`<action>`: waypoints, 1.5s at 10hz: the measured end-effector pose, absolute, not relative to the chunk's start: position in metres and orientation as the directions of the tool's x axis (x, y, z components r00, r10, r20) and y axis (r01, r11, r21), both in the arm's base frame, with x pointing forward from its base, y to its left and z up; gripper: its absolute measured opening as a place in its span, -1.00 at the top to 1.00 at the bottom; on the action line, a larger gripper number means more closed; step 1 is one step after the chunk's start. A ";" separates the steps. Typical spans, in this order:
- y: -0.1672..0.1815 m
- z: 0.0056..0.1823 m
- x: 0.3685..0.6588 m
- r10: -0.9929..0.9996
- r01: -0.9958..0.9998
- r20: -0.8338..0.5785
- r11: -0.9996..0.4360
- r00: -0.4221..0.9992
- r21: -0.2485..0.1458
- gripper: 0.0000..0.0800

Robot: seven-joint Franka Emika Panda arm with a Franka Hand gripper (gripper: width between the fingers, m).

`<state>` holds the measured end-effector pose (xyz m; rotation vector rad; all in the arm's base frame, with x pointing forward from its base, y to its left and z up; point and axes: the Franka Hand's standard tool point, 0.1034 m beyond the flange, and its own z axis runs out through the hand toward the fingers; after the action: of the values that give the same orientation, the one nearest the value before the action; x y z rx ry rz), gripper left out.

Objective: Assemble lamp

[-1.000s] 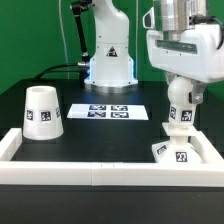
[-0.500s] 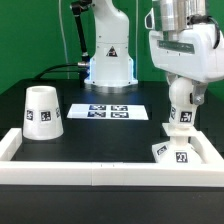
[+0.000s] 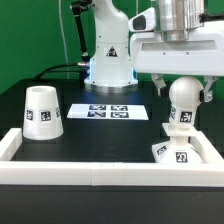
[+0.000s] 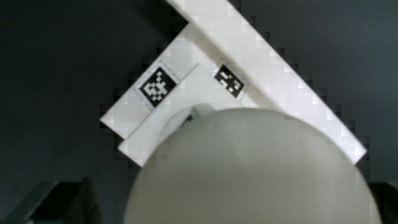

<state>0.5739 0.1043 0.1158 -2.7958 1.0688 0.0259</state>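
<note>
The white ball-shaped bulb (image 3: 182,102) stands upright on the small square tagged base (image 3: 178,151) in the frame's corner at the exterior view's right. My gripper (image 3: 183,88) hangs straight above it. Its dark fingers (image 3: 160,86) stand either side of the bulb's top with a small gap, so it looks open. In the wrist view the bulb (image 4: 249,165) fills the near field, two dark fingers show beside it without touching, and the base (image 4: 164,92) lies beneath. The conical shade (image 3: 40,112) stands alone at the exterior view's left.
The white rail frame (image 3: 100,172) borders the front and sides of the black table and also shows in the wrist view (image 4: 267,60). The marker board (image 3: 105,111) lies flat mid-table. The arm's white pedestal (image 3: 108,62) stands behind it.
My hand has turned about its vertical axis above the bulb and now shows its broad side. The bulb, visible below the hand before, is still in view. Base and shade have not moved.
</note>
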 end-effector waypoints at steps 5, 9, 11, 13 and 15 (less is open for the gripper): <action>0.105 0.116 0.574 -0.315 -0.313 -0.003 -0.941 0.949 -0.126 -0.75; 0.100 0.115 0.575 0.196 0.199 0.050 -0.978 0.979 -0.064 -0.75; 0.099 0.115 0.575 0.298 0.301 0.055 -0.952 0.953 -0.058 -0.75; 0.099 0.115 0.575 0.439 0.442 0.064 -0.896 0.896 -0.046 -0.75; 0.101 0.116 0.575 0.623 0.624 0.055 -0.781 0.781 -0.012 -0.75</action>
<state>0.5747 0.1015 0.1161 -2.9368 -1.0286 -0.0742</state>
